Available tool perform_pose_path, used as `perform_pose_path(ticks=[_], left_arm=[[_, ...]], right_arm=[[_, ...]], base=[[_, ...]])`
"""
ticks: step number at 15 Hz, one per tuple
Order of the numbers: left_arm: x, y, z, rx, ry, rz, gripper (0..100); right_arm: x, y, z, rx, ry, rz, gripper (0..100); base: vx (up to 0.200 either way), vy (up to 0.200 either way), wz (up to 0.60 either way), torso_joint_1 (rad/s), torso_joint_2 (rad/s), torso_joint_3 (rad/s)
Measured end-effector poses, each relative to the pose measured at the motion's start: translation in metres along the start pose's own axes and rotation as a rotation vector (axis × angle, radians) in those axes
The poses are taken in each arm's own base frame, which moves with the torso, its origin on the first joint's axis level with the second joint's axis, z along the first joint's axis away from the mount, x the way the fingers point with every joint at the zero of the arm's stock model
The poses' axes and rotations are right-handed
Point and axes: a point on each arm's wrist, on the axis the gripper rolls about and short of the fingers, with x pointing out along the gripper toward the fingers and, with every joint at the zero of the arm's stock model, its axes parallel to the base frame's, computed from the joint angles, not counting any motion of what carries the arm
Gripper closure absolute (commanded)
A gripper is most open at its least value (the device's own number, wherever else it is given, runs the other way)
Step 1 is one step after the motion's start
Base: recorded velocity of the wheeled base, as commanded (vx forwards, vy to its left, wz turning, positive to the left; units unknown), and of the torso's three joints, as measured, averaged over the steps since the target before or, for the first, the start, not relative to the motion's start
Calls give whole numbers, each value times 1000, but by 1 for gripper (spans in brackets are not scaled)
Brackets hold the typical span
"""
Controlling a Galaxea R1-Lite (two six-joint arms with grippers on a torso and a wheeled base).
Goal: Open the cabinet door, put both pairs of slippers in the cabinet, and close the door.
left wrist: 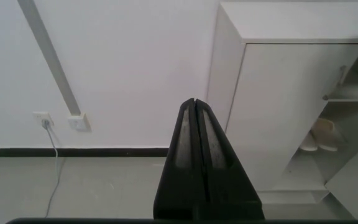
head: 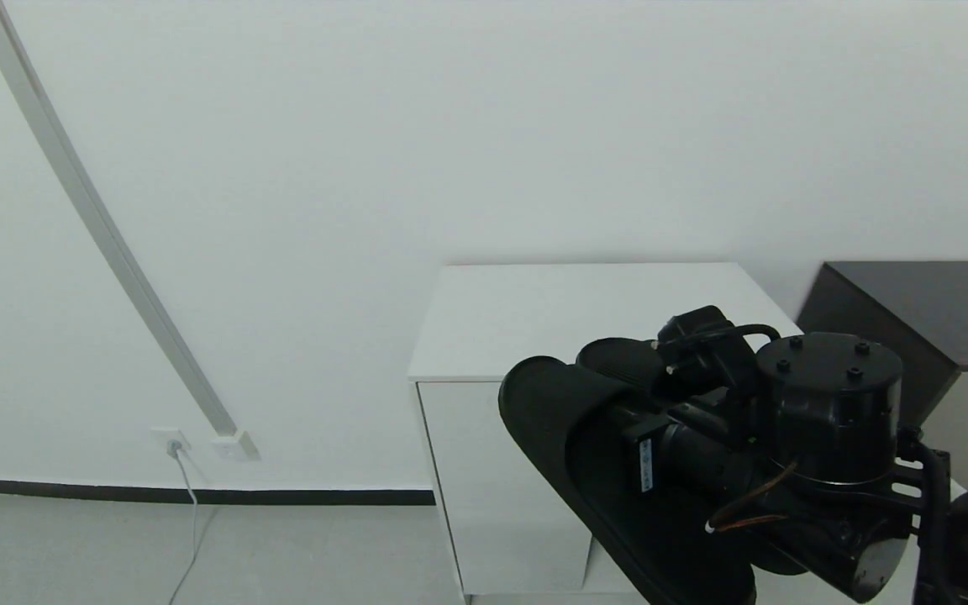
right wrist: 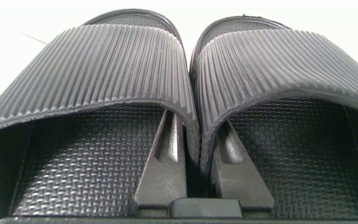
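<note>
Black ribbed slippers [right wrist: 120, 68], textured footbeds, between clamped right jaws; left jaws flat together.

Soft, even light fills my view: white wall [head: 484, 126] glare-free, black slippers [right wrist: 123, 68] shadowed inside, wall conduit [head: 97, 217] bowed near the edge.

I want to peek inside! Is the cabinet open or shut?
Open: the cabinet shows its shelf and pale slippers inside.

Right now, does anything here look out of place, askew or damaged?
Nothing stands out. The right end effector holds the black slippers side by side, one finger inside each. A pale pair already rests inside the open cabinet. The left end effector is shut and empty.
</note>
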Motion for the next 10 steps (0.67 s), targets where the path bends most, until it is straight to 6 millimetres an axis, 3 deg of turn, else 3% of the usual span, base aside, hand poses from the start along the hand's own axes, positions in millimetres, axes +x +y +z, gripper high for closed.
perform_pose_path(ticks=[9,10], left_arm=[[0,0,0,0,0,0,100],[0,0,0,0,-1,0,100]], right_arm=[[-1,2,0,-2,1,6,100],[-1,2,0,-1,-1,7,100]], base=[[0,-200,0,4,2,3],[0,0,0,0,0,0]])
